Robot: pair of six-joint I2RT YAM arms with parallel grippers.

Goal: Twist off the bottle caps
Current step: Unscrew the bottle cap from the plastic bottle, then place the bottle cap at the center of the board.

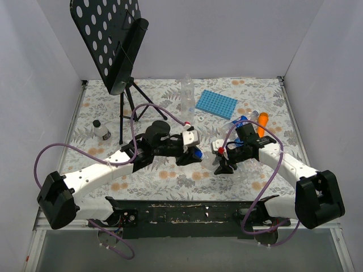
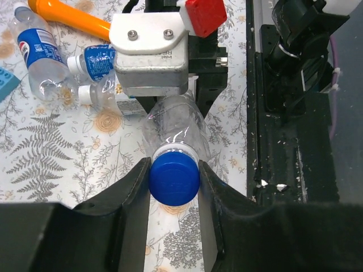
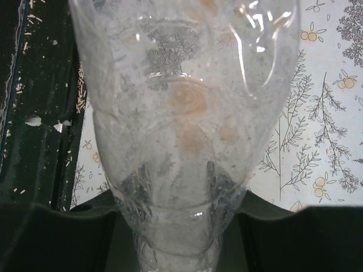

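Desk (image 1: 187, 181): floral-print cover inside plain white walls, with a black music stand (image 1: 113, 39) far behind the held bottle.
Held bottle (image 2: 176, 127): clear and crinkly, spanning the gap between the two arms.
Blue cap (image 2: 174, 179): on the held bottle's neck, seated against its white collar.
Left pincer (image 2: 174, 173): narrowed onto the cap, one finger pressing each side.
Right pincer (image 3: 178, 208): closed round the held bottle's body, at the end away from the cap.
Spare bottles (image 2: 42, 54): lying beyond the held bottle, near an orange stick (image 2: 71, 17).
Slip risk: the fingers may skid round the cap instead of turning it.
Twist risk: the thin wall may buckle, so the bottle rotates with the cap.
Drop risk: a freed cap could fall.
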